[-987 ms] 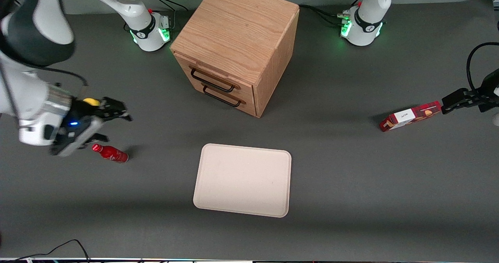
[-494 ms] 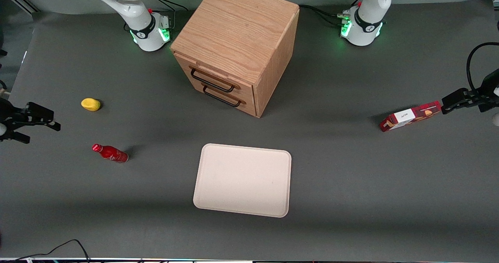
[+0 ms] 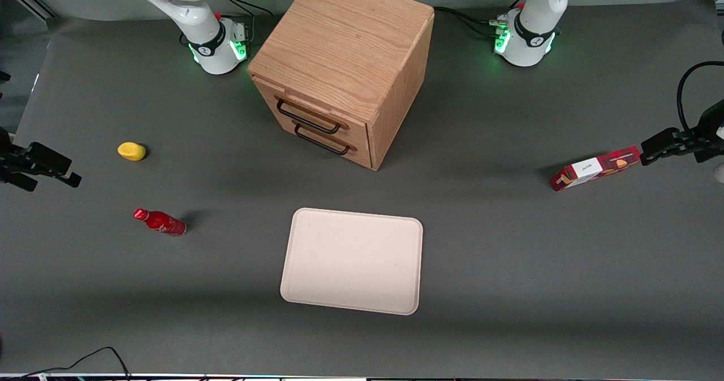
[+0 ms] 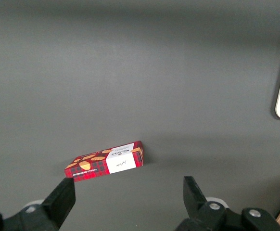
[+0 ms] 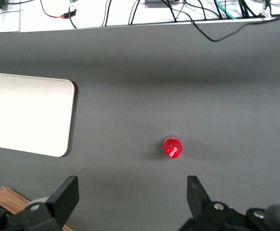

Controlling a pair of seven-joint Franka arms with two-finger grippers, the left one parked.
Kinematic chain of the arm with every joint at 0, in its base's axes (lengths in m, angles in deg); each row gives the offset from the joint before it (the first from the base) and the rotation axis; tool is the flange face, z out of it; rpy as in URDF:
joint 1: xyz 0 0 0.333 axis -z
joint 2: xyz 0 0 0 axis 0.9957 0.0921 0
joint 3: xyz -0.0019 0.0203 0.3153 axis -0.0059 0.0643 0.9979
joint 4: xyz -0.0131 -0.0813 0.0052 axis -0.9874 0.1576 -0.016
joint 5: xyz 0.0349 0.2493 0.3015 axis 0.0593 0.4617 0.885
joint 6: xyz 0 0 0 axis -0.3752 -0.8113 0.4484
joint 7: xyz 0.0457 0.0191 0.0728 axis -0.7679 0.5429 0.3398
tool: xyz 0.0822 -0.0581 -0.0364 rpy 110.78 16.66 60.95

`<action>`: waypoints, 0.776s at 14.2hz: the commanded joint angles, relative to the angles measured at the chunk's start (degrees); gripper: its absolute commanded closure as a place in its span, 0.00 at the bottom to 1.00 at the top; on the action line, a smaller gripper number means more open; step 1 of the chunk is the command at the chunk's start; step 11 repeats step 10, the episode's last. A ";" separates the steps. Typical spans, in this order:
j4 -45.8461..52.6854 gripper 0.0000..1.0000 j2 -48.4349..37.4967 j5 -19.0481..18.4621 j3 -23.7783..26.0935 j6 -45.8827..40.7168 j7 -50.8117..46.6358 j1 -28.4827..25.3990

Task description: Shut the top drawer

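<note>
Gripper (image 3: 48, 169) way out at the working arm's end of the table, fingers (image 5: 65, 195) spread wide, nothing between them, touching nothing. Hanging above bare grey table (image 3: 509, 256), well apart from the cabinet (image 3: 339, 59). From the wrist camera, both black fingers splayed with the red bottle (image 5: 172, 147) seen cap-on in the gap, down on the table and clear of both pads.

Top drawer (image 3: 308, 109) sitting in the front of the oak cabinet, just under the cabinet's top, face very nearly flush, a thin lip showing along its upper edge. Black wire handle (image 3: 305, 118) standing off the face. Lower drawer (image 3: 328, 138) right below with its matching handle, pushed in.

Yellow object (image 3: 131, 151) lying near the gripper, farther from the front camera than the bottle (image 3: 160, 222). Cream tray (image 3: 352, 260) flat on the table, nearer the front camera than the cabinet, a corner of it in the wrist view too (image 5: 29, 113). Red plaid box (image 3: 595, 168) lying toward the parked arm's end, well apart from everything else.
</note>
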State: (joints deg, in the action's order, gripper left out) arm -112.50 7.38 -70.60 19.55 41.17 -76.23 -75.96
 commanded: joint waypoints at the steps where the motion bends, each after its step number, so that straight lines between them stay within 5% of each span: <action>1: -4.10 0.00 -5.07 -3.93 2.65 -4.51 -3.57 -0.31; 3: -4.98 0.00 -5.95 -7.70 3.97 -6.90 -3.48 -0.05; 11: -5.86 0.00 -5.96 -7.28 3.98 -6.03 -2.95 0.57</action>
